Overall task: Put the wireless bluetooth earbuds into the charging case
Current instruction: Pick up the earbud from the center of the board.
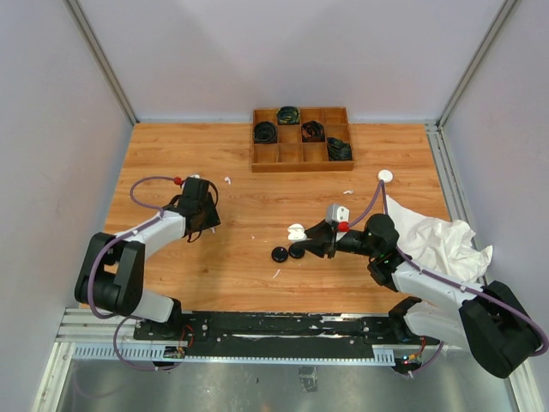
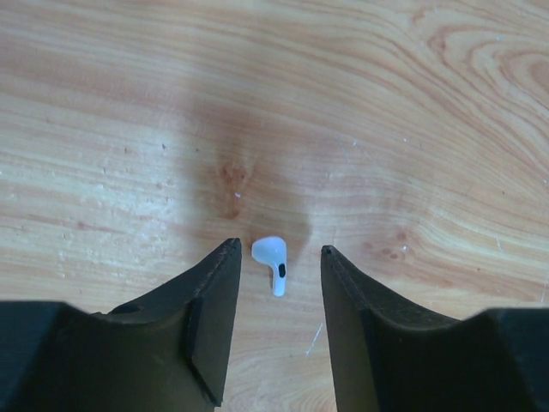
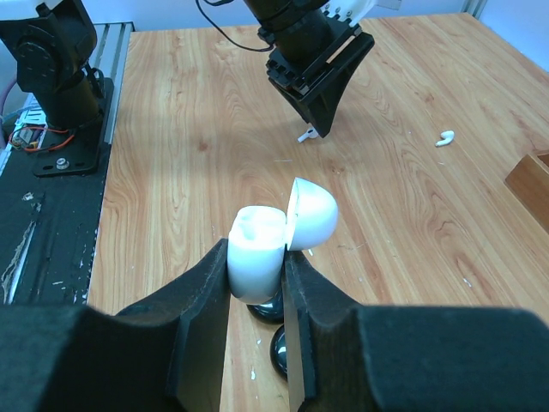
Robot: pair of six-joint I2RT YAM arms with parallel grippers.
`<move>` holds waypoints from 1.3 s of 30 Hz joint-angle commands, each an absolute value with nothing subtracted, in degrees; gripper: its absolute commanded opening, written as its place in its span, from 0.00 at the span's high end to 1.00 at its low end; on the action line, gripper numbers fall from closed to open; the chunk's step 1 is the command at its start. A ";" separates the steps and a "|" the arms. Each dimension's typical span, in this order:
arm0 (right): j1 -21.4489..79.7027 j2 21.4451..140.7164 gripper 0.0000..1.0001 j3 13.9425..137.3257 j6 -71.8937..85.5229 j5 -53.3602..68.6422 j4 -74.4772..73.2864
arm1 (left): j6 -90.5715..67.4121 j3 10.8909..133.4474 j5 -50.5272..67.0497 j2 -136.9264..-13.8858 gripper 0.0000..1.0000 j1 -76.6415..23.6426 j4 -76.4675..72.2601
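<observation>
Wooden table boxed in by pale walls

The table (image 1: 171, 154) has a warm orange-brown top with clear grain and a few darker knots. Beyond the table's far edge stands a plain back wall (image 1: 283, 51) of pale lilac-grey, and to either side of the table a left wall (image 1: 51, 129) and a right wall (image 1: 506, 129) of the same colour. Two slanting metal posts (image 1: 101, 60) run up from the table's far corners. A metal rail (image 1: 446, 180) borders the table's right edge. Along its near edge lies a black plate (image 1: 283, 324), and just below the table a dull grey metal sheet (image 1: 257, 386). Light falls soft and even on the table, with only faint, blurred shadows on the wood.
</observation>
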State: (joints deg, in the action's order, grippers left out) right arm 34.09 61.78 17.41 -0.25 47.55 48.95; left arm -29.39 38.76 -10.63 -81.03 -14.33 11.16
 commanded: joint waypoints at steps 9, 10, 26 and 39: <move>33.99 60.67 0.81 19.24 -0.01 48.76 49.90 | -26.63 43.46 -12.90 -86.05 0.62 -14.06 14.40; 33.95 60.69 0.81 19.26 0.00 48.78 49.92 | -26.61 43.40 -13.10 -85.94 0.62 -14.06 14.48; 33.93 60.58 0.81 19.25 0.22 48.81 50.01 | -26.04 43.86 -11.76 -87.34 0.65 -14.55 16.66; 33.97 60.01 0.80 19.16 0.19 48.69 50.01 | -26.12 44.23 -12.37 -88.07 0.73 -16.49 17.93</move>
